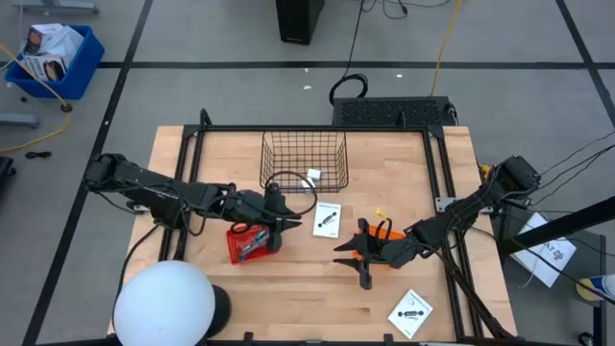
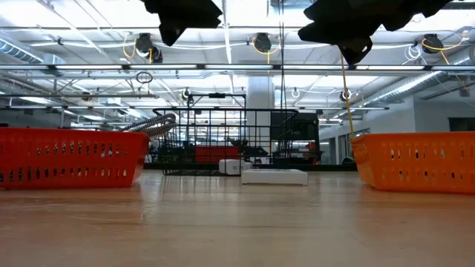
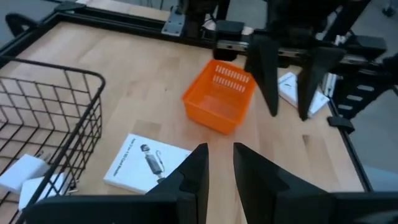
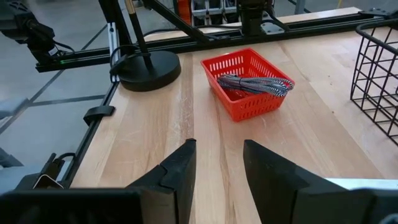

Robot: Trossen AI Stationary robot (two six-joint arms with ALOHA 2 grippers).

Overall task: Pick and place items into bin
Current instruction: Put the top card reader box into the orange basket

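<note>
My left gripper (image 1: 291, 220) hangs open above the table, between the red basket (image 1: 252, 242) and a white card (image 1: 327, 219) that lies flat. My right gripper (image 1: 351, 255) hangs open by the orange basket (image 1: 382, 240), touching nothing. In the left wrist view the same card (image 3: 149, 163) lies just ahead of my left gripper (image 3: 219, 165). A second card (image 1: 411, 312) lies near the table's near right corner. A white cube (image 1: 313, 176) sits near the middle of the wire bin's (image 1: 305, 159) near side. A bundled black-and-white cord (image 4: 255, 84) lies in the red basket (image 4: 249, 93).
A white lamp dome (image 1: 163, 303) stands over the near left corner, with its round base (image 4: 149, 68) on the table. A black frame (image 1: 437, 173) runs along the table's sides. Bare wood lies between the two small baskets (image 2: 223, 215).
</note>
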